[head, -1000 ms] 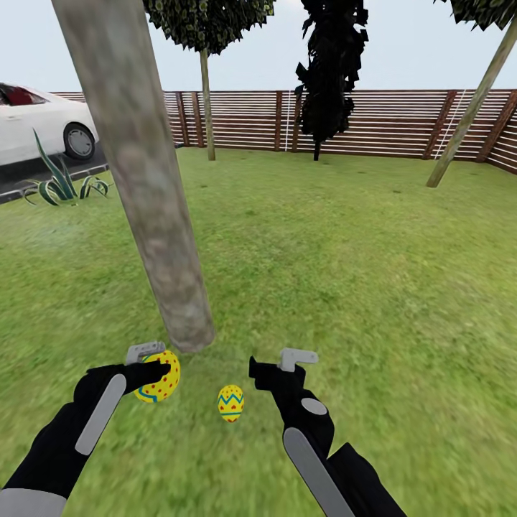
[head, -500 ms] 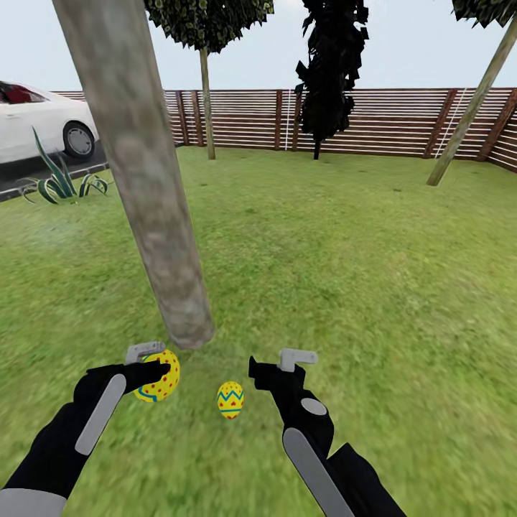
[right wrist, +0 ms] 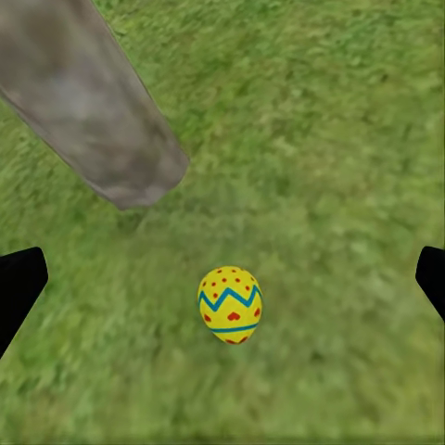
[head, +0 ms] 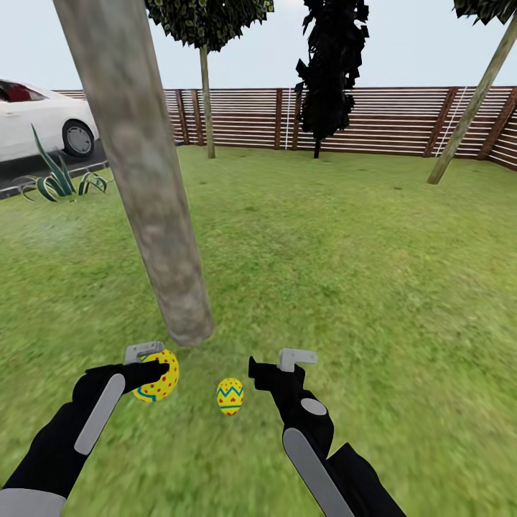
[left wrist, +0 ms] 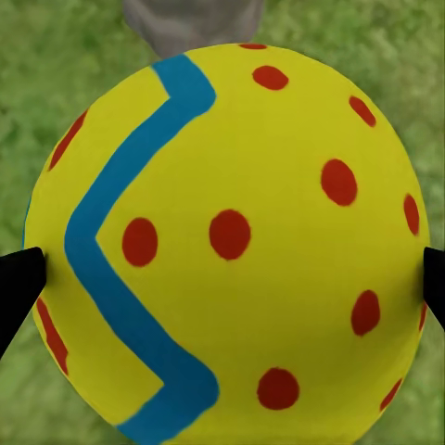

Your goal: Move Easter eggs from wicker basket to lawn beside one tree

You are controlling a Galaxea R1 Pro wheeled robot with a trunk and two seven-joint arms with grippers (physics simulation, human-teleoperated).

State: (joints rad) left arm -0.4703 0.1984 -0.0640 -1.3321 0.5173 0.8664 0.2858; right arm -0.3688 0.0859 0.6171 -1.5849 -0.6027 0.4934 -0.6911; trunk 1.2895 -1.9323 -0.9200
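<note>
Head view: left end effector (head: pixel 148 362) grips an egg (head: pixel 159 376).

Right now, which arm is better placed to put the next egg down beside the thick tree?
The left. Its gripper holds an egg near the tree's base. The right gripper is open and empty; another egg already lies on the lawn.

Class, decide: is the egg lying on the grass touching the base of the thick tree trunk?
Apart. In the right wrist view, the egg lies on the lawn with a plain strip of grass between it and the trunk.
</note>
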